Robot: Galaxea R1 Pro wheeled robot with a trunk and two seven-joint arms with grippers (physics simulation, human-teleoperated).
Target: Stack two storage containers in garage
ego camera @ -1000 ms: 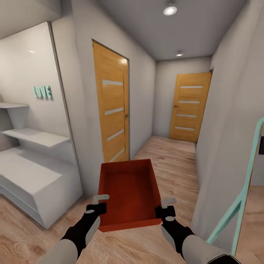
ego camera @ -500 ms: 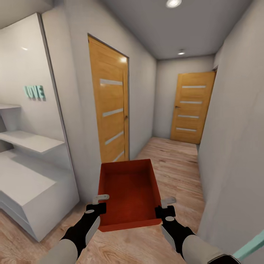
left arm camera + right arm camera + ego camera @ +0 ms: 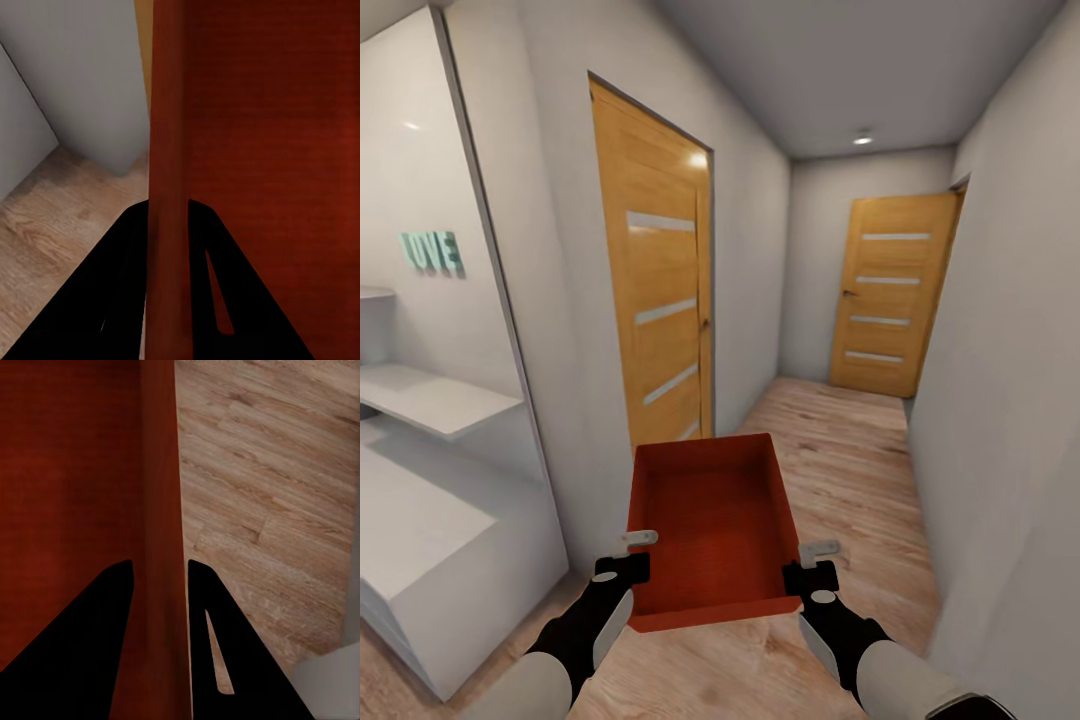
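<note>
The left gripper [image 3: 628,562] and right gripper [image 3: 812,572] each clamp a side wall of the open orange-red rectangular plastic bin [image 3: 710,515], one finger inside the rim and one outside, likely so the load rides level in front of the trunk during the drive. Beyond it light wood-plank flooring [image 3: 850,450] runs down a narrow hallway, past a striped orange-wood door [image 3: 660,290] on the left to a second such door [image 3: 890,295] at the far end.

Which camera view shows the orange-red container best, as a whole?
The head view: the storage container appears whole, open top and empty inside, held between the left pincer and right pincer. Each wrist view shows just one side wall clamped between dark fingers.
</note>
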